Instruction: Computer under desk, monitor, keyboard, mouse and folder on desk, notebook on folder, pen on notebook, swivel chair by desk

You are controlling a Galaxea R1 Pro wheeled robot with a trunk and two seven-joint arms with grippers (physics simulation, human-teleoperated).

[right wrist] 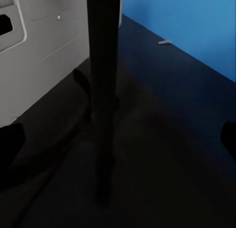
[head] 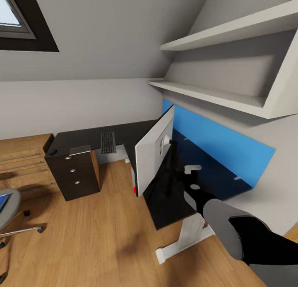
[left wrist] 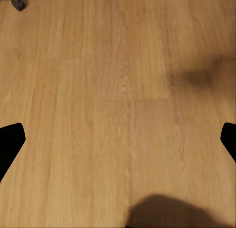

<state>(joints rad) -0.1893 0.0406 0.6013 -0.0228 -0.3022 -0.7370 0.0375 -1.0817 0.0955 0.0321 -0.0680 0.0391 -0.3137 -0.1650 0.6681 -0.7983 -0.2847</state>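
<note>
The monitor (head: 154, 154) stands on the desk (head: 82, 137) with its white back toward me. Its slim black stand (right wrist: 103, 80) rises just ahead of my right gripper (right wrist: 118, 139), which is open and low over the black top, with its fingertips (right wrist: 10, 142) at the picture's edges. The keyboard (head: 108, 142) lies on the far wing. A greyish flat notebook (head: 79, 149) and a small black mouse (head: 51, 152) rest above the drawer unit (head: 74, 175). A pale bracket sits by the blue panel. The swivel chair (head: 10, 214) holds the blue folder (head: 3, 202). My left gripper (left wrist: 118, 139) hangs open over the floor. The computer is hidden.
Two white wall shelves (head: 215, 96) hang over the desk's right wing. Low wooden shelving (head: 22, 163) lines the left wall under the skylight (head: 16, 18). A white pedestal leg (head: 186, 237) stands close to my right arm. A chair castor (left wrist: 18, 2) sits on the wooden floor (head: 91, 237).
</note>
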